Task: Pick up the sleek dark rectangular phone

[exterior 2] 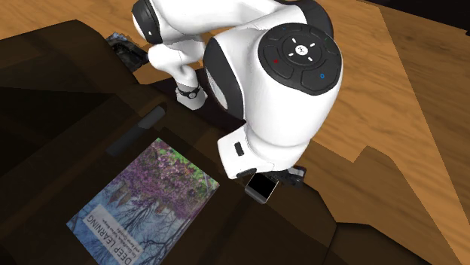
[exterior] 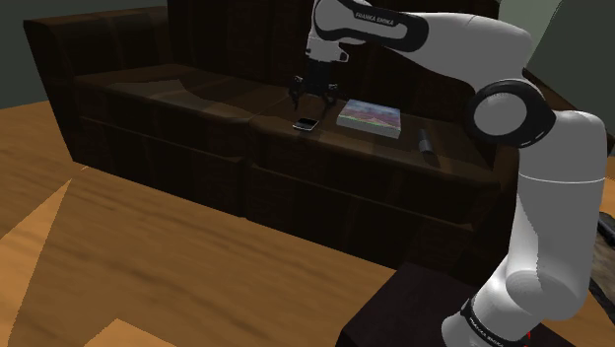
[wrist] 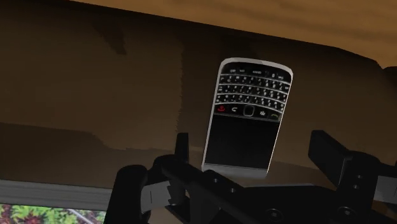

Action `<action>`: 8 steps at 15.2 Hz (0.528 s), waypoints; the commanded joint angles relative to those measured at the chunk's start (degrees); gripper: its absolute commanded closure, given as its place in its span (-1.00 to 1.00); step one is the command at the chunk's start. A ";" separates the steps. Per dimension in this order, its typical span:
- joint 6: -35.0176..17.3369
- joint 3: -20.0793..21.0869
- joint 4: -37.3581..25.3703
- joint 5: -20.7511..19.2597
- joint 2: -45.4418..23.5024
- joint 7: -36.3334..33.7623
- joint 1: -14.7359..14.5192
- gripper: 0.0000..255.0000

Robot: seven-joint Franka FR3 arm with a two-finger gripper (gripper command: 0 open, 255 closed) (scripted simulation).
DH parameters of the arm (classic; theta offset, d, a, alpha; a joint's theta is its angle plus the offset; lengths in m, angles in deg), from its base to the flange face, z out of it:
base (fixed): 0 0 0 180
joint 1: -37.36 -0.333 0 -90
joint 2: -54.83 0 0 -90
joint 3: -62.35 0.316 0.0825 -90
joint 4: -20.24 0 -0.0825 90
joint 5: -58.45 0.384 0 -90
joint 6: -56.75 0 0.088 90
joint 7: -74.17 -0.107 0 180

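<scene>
Wood floor (exterior: 148, 256) is running in warm orange-brown boards in front of a long, dark brown sofa (exterior: 148, 99), and a grey-green wall (exterior: 59, 15) is showing behind the sofa's back in the shoulder view. The sofa is serving as the work surface; its seat cushions are lying flat and are looking nearly black in the dim light.

The phone (exterior: 305, 124) is lying flat on a seat cushion, near the seam between two cushions. In the second exterior view the phone (exterior 2: 262, 187) is peeking out from under the arm's hand, close to the seat's front edge. In the wrist view the phone (wrist: 247, 114) is showing a silver rim, a black screen and a small keyboard, with its screen end pointing toward the gripper.

The gripper (exterior: 313, 96) is hanging just above the phone, not touching it. Its fingers (wrist: 331, 156) are standing wide apart, so it is holding nothing.

Beside the phone, on the shoulder view's right, a book (exterior: 370, 118) is lying flat with a cover of purple flowering trees and the words DEEP LEARNING. Past the book, a slim dark object (exterior: 425, 144) is resting on the seat; I cannot tell what it is. The white arm (exterior: 552, 197) is rising from the dark stand (exterior: 414, 311) and reaching over the sofa.
</scene>
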 commanded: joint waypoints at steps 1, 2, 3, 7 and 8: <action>0.00 -0.23 -1.82 -0.28 -1.57 -0.83 -0.15 -1.00; -1.05 -0.23 -0.32 -0.23 -1.12 -0.79 -0.08 -1.00; -2.05 -0.23 1.05 -0.18 -0.74 -0.75 -0.02 -1.00; -6.36 -0.25 6.73 -0.02 0.62 -0.58 0.22 -1.00; -6.38 -0.25 6.77 -0.02 0.65 -0.57 0.22 -1.00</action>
